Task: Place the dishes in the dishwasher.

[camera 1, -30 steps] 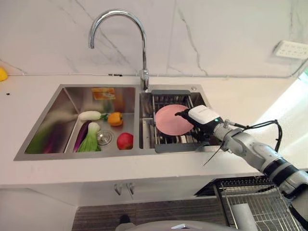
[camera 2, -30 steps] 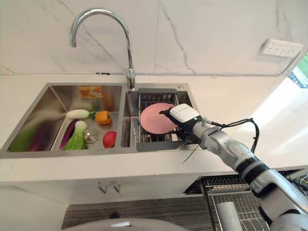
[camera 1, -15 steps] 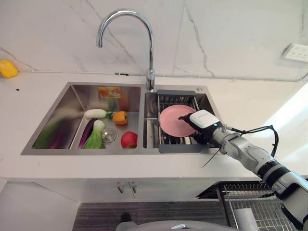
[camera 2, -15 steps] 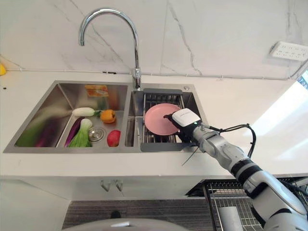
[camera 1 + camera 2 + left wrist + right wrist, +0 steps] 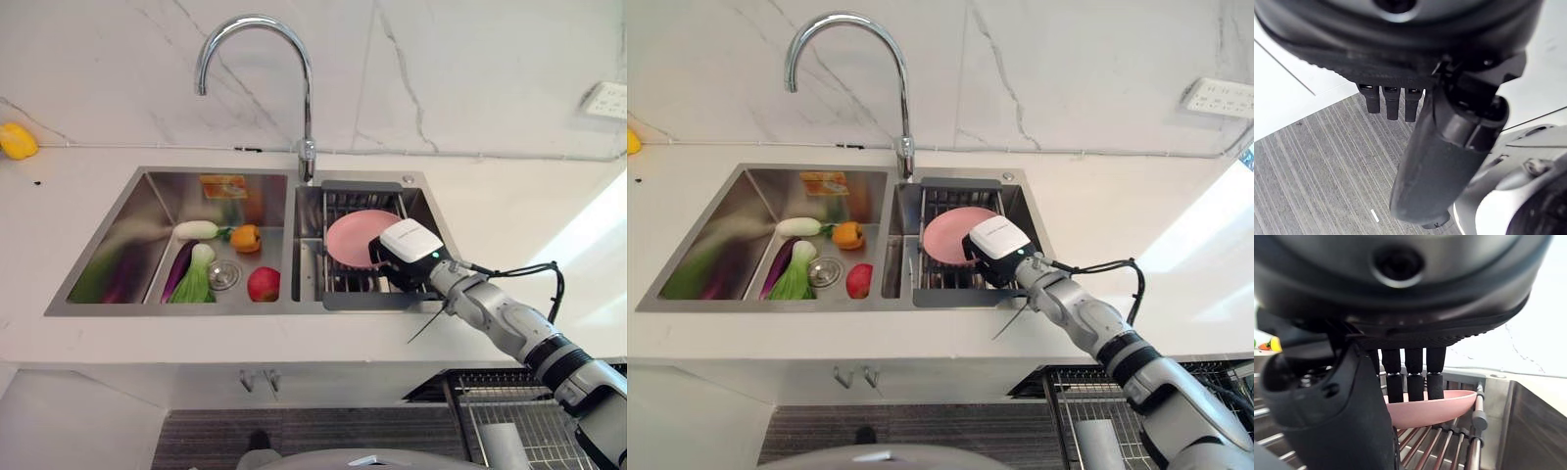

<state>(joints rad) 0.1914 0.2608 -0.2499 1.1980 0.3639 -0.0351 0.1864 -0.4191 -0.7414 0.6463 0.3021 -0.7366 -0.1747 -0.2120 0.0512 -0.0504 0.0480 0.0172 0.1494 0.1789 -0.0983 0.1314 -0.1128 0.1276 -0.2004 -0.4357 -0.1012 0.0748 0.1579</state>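
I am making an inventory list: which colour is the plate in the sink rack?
Pink, plain, without pattern. The plate shows best in the left eye view.

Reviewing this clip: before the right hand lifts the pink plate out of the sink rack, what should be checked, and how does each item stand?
1. Right hand on the pink plate: ok, fingers lie over its rim.
2. Thumb pinching from below: cannot tell, hidden.
3. Plate clear of the drying rack: not ok, it sits low on the bars.
4. Faucet clear of the lift path: ok, it stands behind.
5. Left hand free: ok, hanging over the floor, holding nothing.
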